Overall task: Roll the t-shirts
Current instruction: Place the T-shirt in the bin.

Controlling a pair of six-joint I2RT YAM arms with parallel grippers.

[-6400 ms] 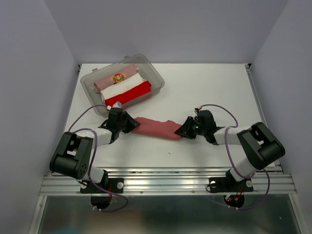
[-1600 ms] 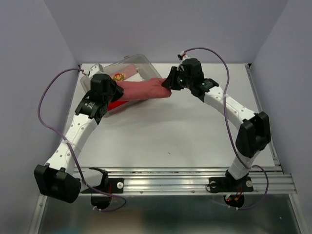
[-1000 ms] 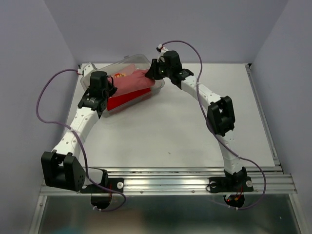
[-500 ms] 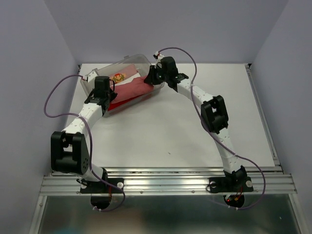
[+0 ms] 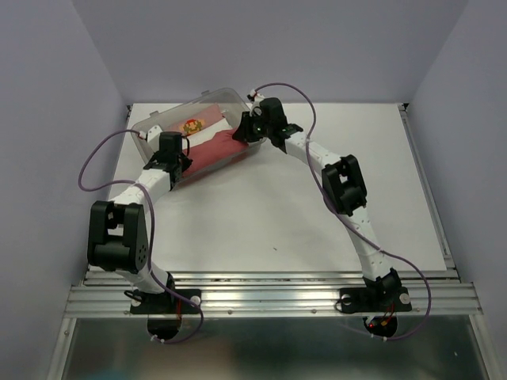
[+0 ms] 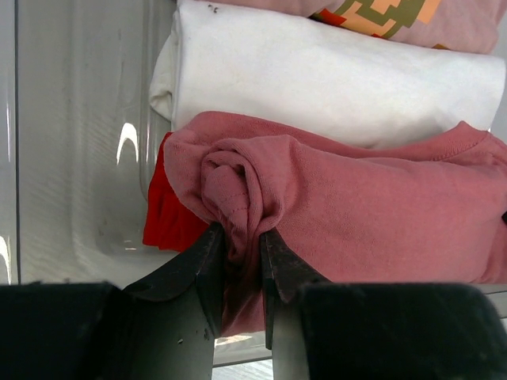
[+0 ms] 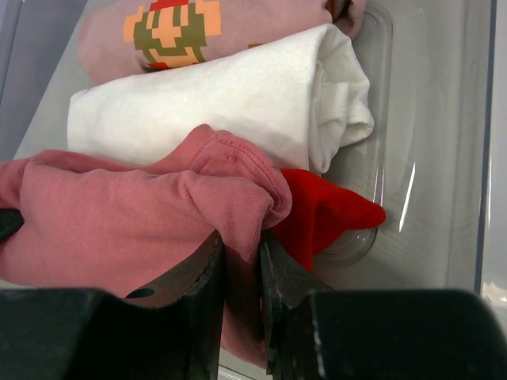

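The rolled brick-red t-shirt (image 5: 212, 148) lies in the clear tub (image 5: 152, 127), over the bright red roll (image 6: 162, 222). Behind it sit the white roll (image 6: 317, 79) and the pale pink roll with a pixel print (image 7: 174, 32). My left gripper (image 6: 242, 257) is shut on the brick-red roll's left end. At the other end my right gripper (image 7: 242, 253) is shut on the cloth, with the bright red roll (image 7: 325, 214) poking out beside it. In the top view the left gripper (image 5: 176, 152) and right gripper (image 5: 245, 131) reach into the tub from either side.
The tub stands at the table's far left corner, close to the left wall. Its transparent walls (image 6: 79, 142) rise beside the left gripper, and its rim (image 7: 483, 158) runs right of the right gripper. The white table (image 5: 333, 158) spreads to the right and front.
Both arms carried the brick-red roll from the table middle up and back to the tub, then lowered it onto the bright red roll. In the last half second it settled slightly lower.
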